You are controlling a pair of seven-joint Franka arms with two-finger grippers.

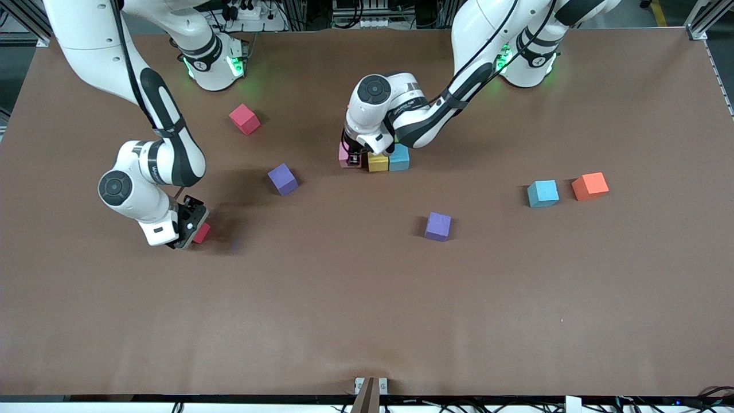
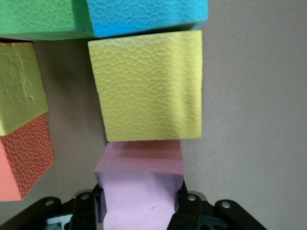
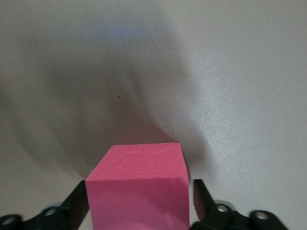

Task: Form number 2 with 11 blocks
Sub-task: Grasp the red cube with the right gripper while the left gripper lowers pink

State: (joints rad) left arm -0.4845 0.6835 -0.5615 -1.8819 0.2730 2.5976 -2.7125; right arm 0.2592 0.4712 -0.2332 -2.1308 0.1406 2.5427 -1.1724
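My left claw (image 1: pixel 354 160) sits low in the upper centre of the front frame, clamped on a pink block (image 2: pixel 139 191). That block's face touches a yellow block (image 2: pixel 146 86), and the pair lines up with a light blue block (image 1: pixel 399 158) as a row on the tabletop (image 1: pixel 367 310). This is the part of the 2 (image 1: pixel 378 163) that I can see. My left wrist view also shows a green block (image 2: pixel 38 19), a second yellow one (image 2: pixel 19 86) and an orange-red one (image 2: pixel 24 158) close by. My right claw (image 1: pixel 192 229) is down at the tabletop in mid frame, toward the right arm's end. Its fingers (image 3: pixel 72 206) stand apart on either side of a red block (image 1: pixel 202 233), with a sliver of gap at one finger. Loose blocks lie around: another red (image 1: pixel 245 119) higher in frame, two purple (image 1: pixel 282 179) (image 1: pixel 438 226) nearer centre. Another light blue (image 1: pixel 542 193) lies beside an orange (image 1: pixel 590 186) toward the left arm's end.
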